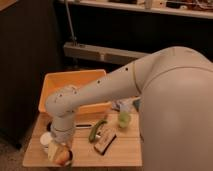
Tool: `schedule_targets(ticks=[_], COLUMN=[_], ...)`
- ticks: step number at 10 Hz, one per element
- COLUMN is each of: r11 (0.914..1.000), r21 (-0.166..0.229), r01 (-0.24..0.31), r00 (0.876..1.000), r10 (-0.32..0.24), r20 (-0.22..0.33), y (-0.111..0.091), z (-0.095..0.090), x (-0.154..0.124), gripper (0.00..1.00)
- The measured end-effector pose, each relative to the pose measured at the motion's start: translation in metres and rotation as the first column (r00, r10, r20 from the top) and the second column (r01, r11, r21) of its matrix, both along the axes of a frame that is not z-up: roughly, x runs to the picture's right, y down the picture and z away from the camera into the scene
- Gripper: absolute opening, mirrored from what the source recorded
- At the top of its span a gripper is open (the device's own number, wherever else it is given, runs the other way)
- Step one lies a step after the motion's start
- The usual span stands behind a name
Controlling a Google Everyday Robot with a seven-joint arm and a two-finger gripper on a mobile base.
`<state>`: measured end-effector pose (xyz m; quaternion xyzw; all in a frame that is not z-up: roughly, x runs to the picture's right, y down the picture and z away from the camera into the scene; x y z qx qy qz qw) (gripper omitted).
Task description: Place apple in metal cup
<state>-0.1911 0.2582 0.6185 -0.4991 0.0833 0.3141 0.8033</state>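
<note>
Tool (pixel 59 150) clamped on apple (pixel 62 156) above metal cup (pixel 68 162)

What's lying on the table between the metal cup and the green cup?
In the camera view, a green cucumber-like vegetable lies between the metal cup and the green cup. The tool is down at the metal cup, shut on the apple.

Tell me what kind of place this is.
Probably a lab or test room: a small wooden table with an orange bin, dark shelving behind. The pincer holds the apple at the table's front-left.
</note>
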Motion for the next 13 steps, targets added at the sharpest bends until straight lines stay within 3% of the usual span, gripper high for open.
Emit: schedule_targets(ticks=[1, 8, 9, 13], r11=[1.0, 0.9996, 0.9995, 0.9994], r21=[-0.006, -0.004, -0.002, 0.011], r01=[0.001, 0.03, 0.032, 0.033], r00=[1.0, 0.999, 0.999, 0.999], r10=[-0.001, -0.03, -0.032, -0.034], r20=[0.004, 0.014, 0.02, 0.037], y=[0.0015, 0.0041, 0.0043, 0.0028], z=[0.0004, 0.0013, 0.0016, 0.0026], x=[-0.002, -0.003, -0.0032, -0.0065], gripper=[0.07, 0.75, 0.8, 0.8])
